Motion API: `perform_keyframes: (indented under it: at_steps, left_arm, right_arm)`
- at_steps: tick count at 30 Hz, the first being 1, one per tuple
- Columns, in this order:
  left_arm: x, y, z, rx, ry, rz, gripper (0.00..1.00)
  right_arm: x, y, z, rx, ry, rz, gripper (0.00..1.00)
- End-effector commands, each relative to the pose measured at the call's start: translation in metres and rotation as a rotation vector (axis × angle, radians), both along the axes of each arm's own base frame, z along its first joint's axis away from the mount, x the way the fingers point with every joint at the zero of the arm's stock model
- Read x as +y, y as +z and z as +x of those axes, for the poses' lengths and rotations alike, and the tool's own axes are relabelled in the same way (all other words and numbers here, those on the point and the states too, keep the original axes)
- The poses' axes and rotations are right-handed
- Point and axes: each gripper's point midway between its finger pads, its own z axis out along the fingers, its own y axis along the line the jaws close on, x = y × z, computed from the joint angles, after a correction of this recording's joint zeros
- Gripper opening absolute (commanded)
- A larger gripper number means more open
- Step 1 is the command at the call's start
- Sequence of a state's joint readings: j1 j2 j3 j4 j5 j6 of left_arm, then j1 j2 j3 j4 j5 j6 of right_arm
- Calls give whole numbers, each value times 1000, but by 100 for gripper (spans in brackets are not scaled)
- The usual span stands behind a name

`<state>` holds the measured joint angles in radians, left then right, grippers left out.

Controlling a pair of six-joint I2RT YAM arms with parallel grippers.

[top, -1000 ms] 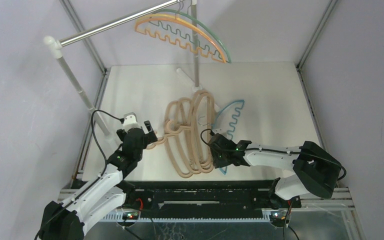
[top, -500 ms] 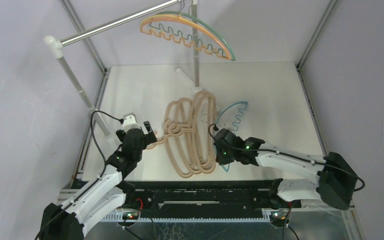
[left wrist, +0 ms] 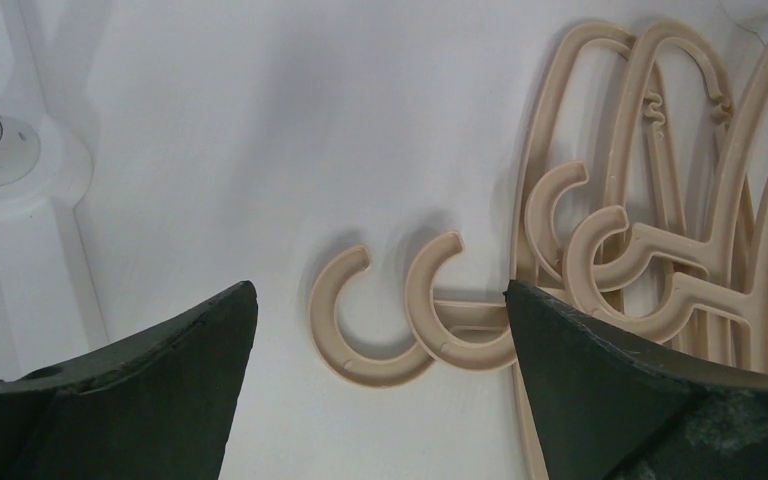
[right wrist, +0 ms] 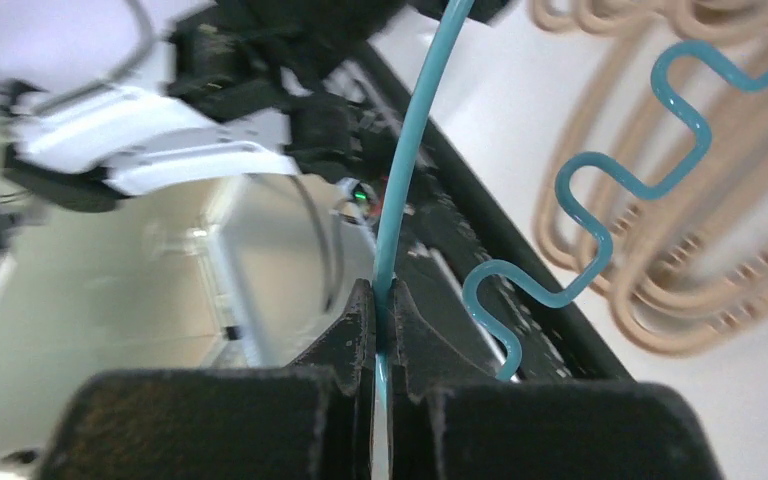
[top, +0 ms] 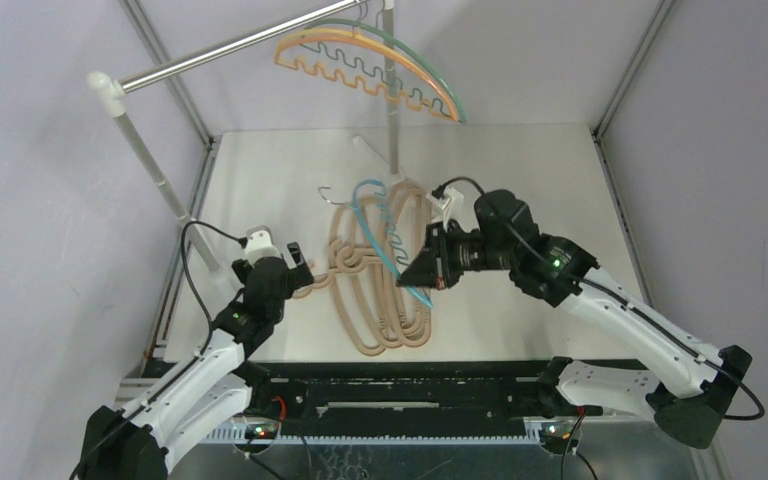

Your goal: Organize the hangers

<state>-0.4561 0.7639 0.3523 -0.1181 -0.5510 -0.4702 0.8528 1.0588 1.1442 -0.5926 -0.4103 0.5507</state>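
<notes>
My right gripper is shut on the thin blue hanger and holds it in the air above the pile of thick beige hangers on the table. The blue hanger's metal hook points left. In the right wrist view my right gripper pinches the blue hanger's curved rod, with its wavy bar to the right and the beige hangers below. My left gripper is open and low at the pile's left. In the left wrist view it straddles two beige hooks.
An orange hanger and a green hanger hang on the silver rail, which rests on white poles at the back left and back middle. A pole's base lies left of my left gripper.
My right arm has lifted the blue hanger off the table and carried it up and left over the beige pile. The hangers on the rail swayed slightly. The left arm has not moved.
</notes>
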Motion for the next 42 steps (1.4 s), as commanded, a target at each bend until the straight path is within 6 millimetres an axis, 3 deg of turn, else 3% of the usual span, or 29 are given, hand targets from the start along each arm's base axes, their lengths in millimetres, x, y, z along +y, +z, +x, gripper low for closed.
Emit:
perform_keyframes:
  at_steps: [1, 8, 11, 17, 21, 31, 42]
  left_arm:
    - [-5, 36, 13, -87, 11, -39, 100]
    - [-5, 35, 13, -89, 17, -46, 100]
    - [-5, 35, 14, -88, 17, -43, 99]
    - [-6, 36, 15, -87, 14, -41, 99]
    - [-4, 32, 13, -78, 18, -31, 99]
    - [-4, 28, 12, -71, 20, -31, 99]
    - [-5, 27, 13, -67, 19, -33, 100]
  right_arm:
    - [20, 98, 3, -64, 170, 343, 0]
    - [20, 182, 75, -156, 154, 630, 0]
    - [15, 219, 95, -204, 158, 731, 0]
    - [16, 258, 109, -140, 265, 876, 0]
    - [18, 259, 117, -74, 281, 908, 0]
    - [22, 225, 125, -31, 233, 846, 0]
    - [16, 215, 123, -47, 230, 828, 0]
